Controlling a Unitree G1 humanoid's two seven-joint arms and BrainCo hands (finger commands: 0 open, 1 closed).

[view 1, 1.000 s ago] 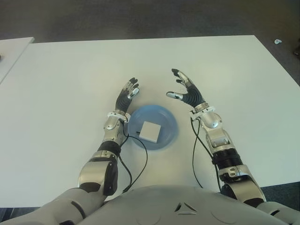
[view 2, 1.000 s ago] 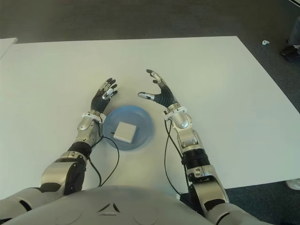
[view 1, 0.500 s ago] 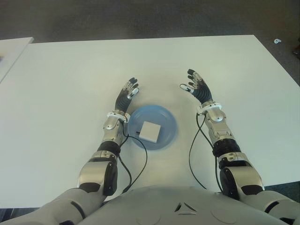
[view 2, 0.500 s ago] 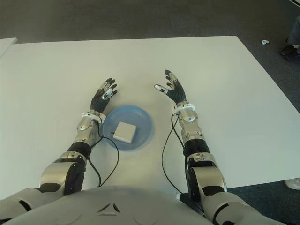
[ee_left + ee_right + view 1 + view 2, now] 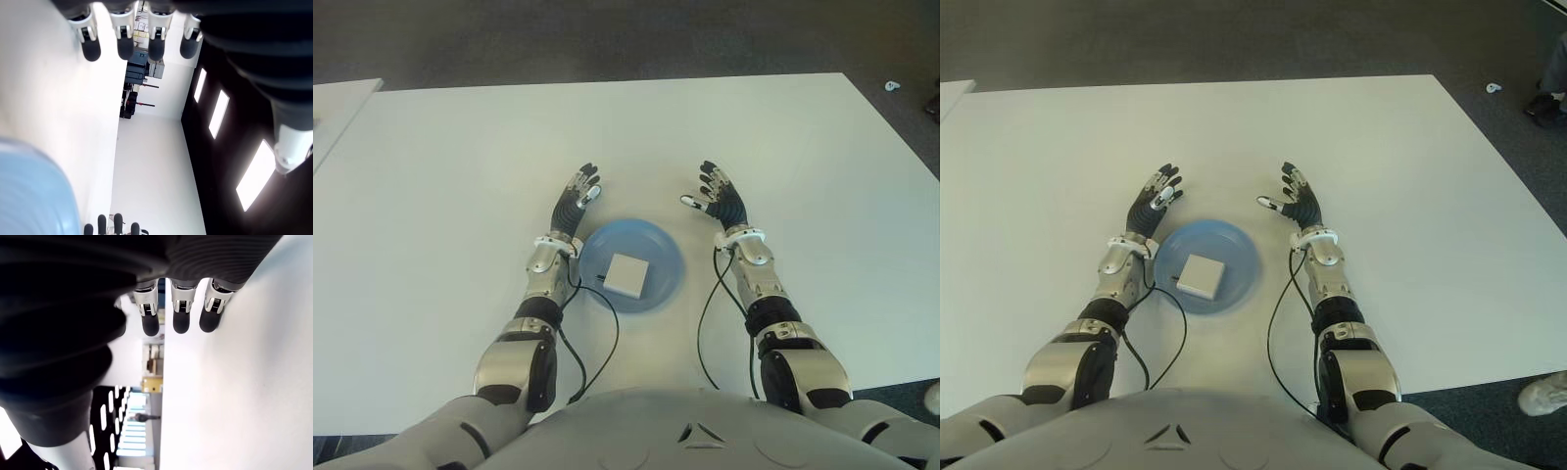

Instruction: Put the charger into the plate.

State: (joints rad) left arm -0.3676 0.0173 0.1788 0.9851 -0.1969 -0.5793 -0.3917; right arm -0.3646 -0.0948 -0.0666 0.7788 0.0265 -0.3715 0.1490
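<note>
A white square charger [image 5: 627, 275] lies inside the blue plate [image 5: 664, 249] at the near middle of the white table [image 5: 460, 166]. My left hand [image 5: 578, 197] sits just left of the plate's far rim, fingers straight and spread, holding nothing. To the right of the plate is my right hand [image 5: 718, 199], also open and empty, palm turned toward the plate. In the left wrist view the plate's rim [image 5: 44, 196] shows beside the straight fingers [image 5: 124, 46]. The right wrist view shows extended fingers [image 5: 180, 320] over bare table.
Thin black cables [image 5: 607, 343] run along both forearms near the plate. A second white table edge [image 5: 337, 108] shows at far left. A small white object [image 5: 894, 86] lies on the dark floor past the table's far right corner. A shoe [image 5: 1540, 394] shows at the lower right.
My right hand has drawn back from above the plate's far rim to the plate's right side and moved lower. The left hand and the charger have stayed put.
</note>
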